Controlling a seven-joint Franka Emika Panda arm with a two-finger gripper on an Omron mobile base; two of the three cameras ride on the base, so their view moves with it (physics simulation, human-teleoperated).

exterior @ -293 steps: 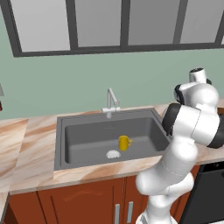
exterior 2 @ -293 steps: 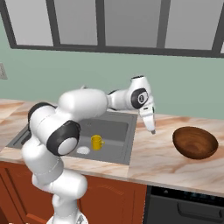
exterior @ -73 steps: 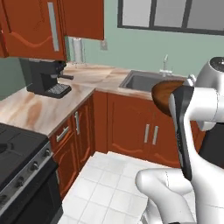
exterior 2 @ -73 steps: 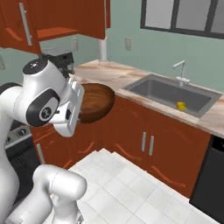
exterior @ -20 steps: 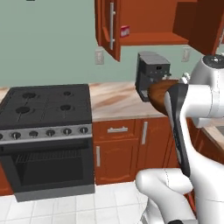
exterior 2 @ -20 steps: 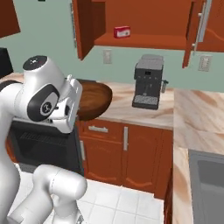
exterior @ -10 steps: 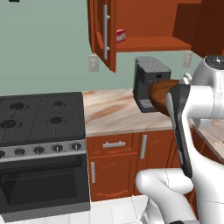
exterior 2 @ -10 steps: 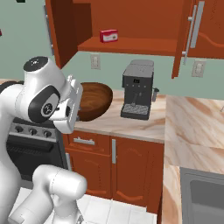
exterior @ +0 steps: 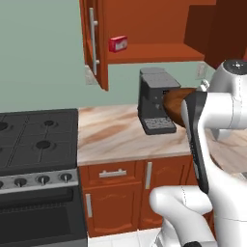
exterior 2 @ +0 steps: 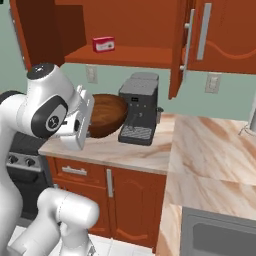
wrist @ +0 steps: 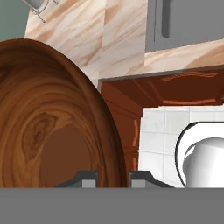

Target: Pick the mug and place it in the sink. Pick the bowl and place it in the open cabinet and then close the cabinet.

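Bowl held up beside coffee machine, below open cabinet. Gripper clamped on bowl rim. Red box on shelf.

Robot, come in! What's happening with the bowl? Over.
Gripper shut on bowl rim. Bowl held up beside coffee machine, below open cabinet. Red box sits on cabinet shelf.

Left base view: set behind the arm on its left, facing forward and down at middle range; arm at right of frame.

Right base view: set behind on its right; arm at left of frame.

Shared: open cabinet, coffee machine, marble surface.

Hand view: close, looking along the tool onto the bowl rim.
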